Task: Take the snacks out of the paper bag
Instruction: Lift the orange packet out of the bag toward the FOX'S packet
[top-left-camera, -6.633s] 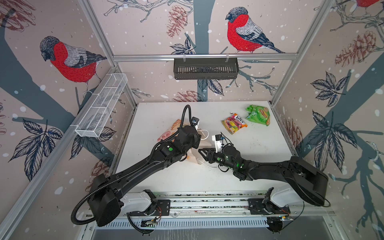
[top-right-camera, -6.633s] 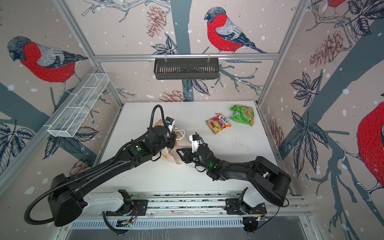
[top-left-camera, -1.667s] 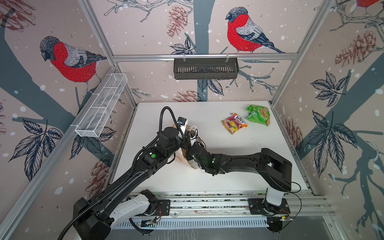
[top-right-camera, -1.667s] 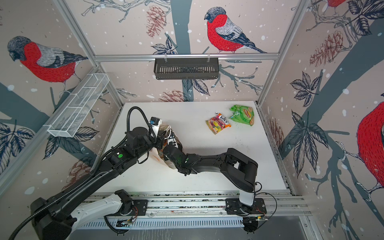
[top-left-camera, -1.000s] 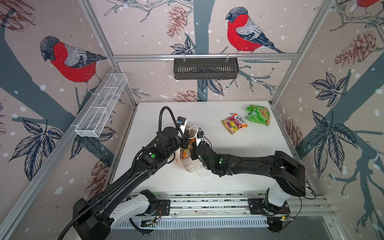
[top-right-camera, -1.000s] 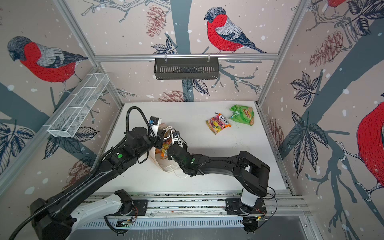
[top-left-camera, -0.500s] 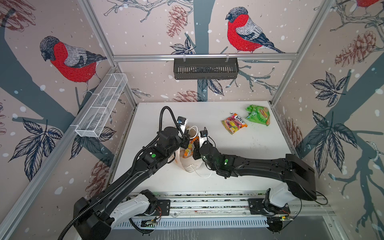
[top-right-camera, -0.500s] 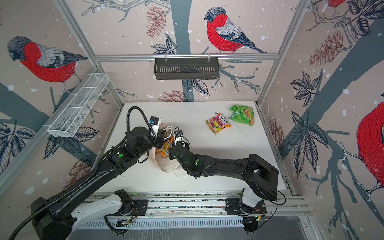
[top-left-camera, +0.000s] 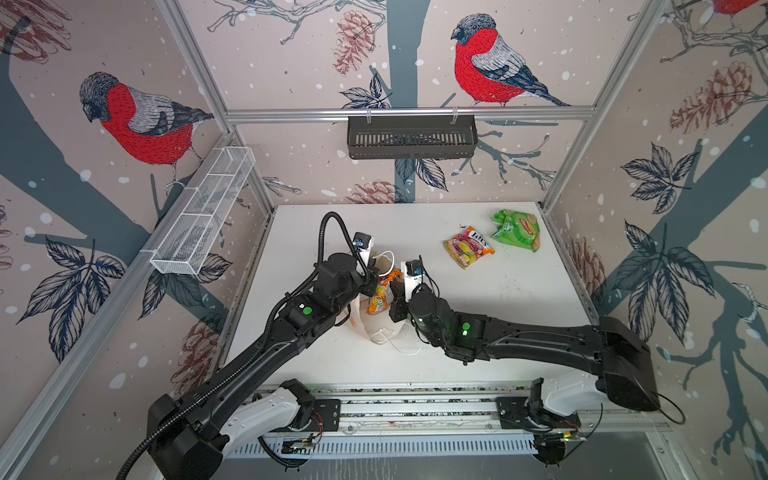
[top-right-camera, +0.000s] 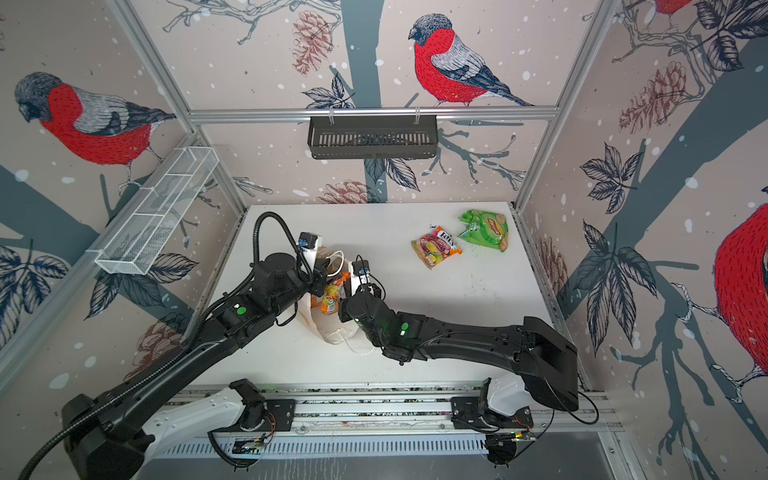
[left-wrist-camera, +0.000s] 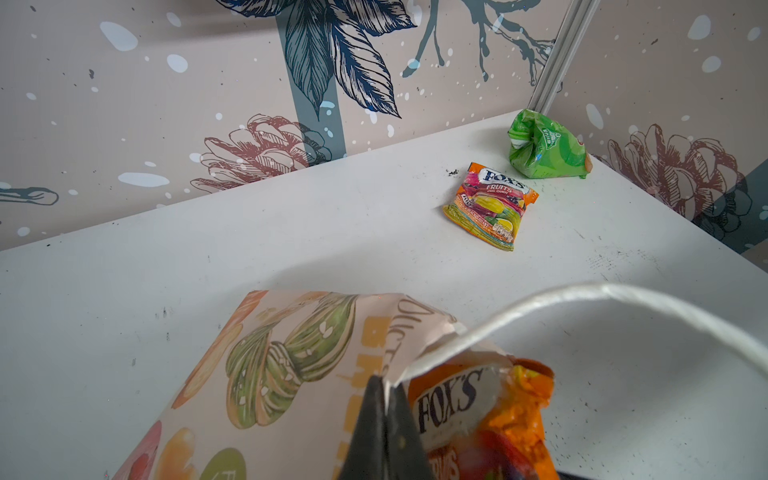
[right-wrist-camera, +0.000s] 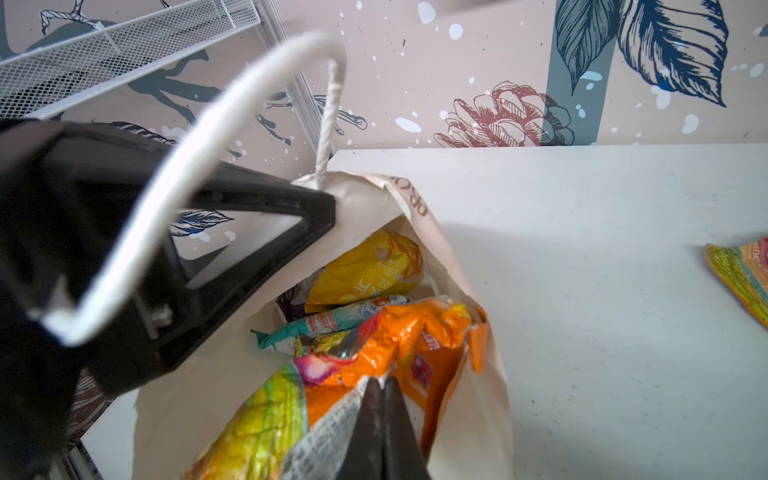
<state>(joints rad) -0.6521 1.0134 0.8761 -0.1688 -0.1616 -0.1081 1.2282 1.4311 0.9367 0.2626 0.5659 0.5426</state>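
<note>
At desk (top-left-camera: 498, 282) centre-left: paper bag (left-wrist-camera: 270, 374), rim pinched by closed left fingers (left-wrist-camera: 370, 432); orange packet (right-wrist-camera: 415, 340), half out of its mouth, clamped by right fingers (right-wrist-camera: 365, 432); best drawn straight up, bag held braced, clear of the cord handle (left-wrist-camera: 598, 291).

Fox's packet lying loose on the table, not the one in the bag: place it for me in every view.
In a top view: Fox's packet flat on the table, just left of the green packet.
In a top view: same spot, back right of the table.
Left wrist: flat beyond the paper bag, beside the green packet.
Right wrist: only a corner, cut by the frame edge.
Shared landmark: the paper bag, in all four.
</note>
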